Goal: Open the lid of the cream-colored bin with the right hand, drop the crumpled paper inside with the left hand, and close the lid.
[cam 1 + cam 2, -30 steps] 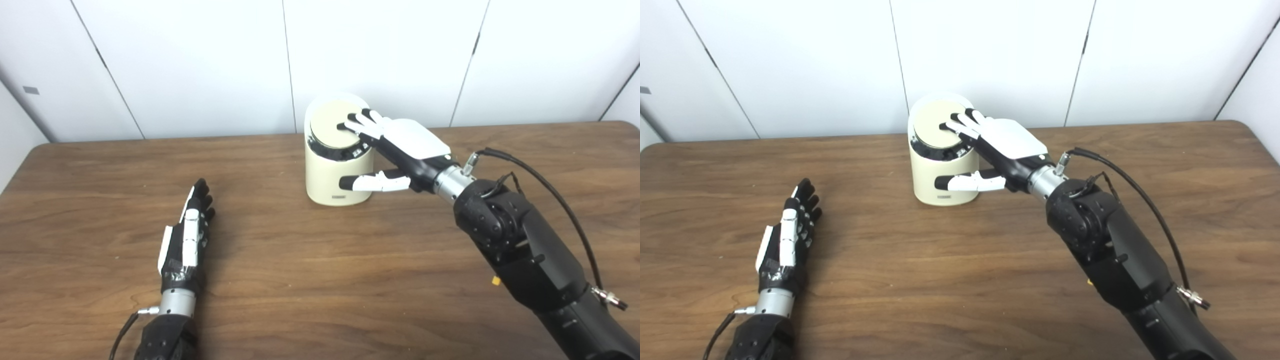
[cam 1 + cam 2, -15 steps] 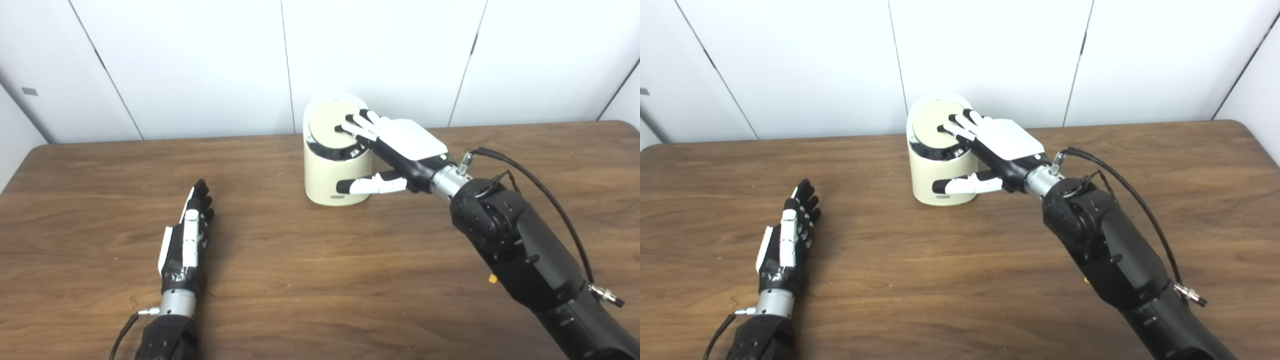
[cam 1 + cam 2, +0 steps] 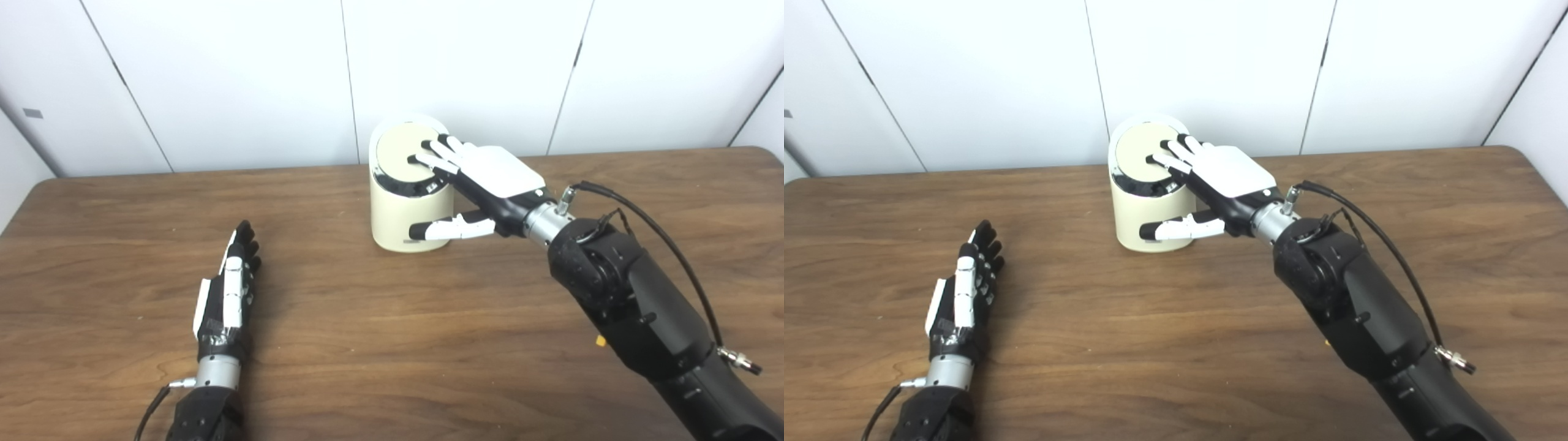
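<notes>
The cream-colored bin [image 3: 397, 222] stands at the back middle of the table, near the wall. Its round lid [image 3: 397, 153] is shut, with a shiny dark band along its front edge. My right hand [image 3: 484, 177] is open; its fingers [image 3: 432, 160] lie on the right part of the lid and its thumb [image 3: 450, 228] reaches across the front of the bin's body. My left hand [image 3: 225, 294] is held on its side over the table at the front left, fingers straight, holding nothing. No crumpled paper is in view.
The brown wooden table [image 3: 392, 343] runs across the whole picture. A white panelled wall [image 3: 245, 79] stands right behind the bin. A black cable [image 3: 661, 226] loops off my right forearm.
The whole picture has shifted slightly, so the camera moved. My right hand stays on the lid, its fingers a touch further over it. My left hand has not moved.
</notes>
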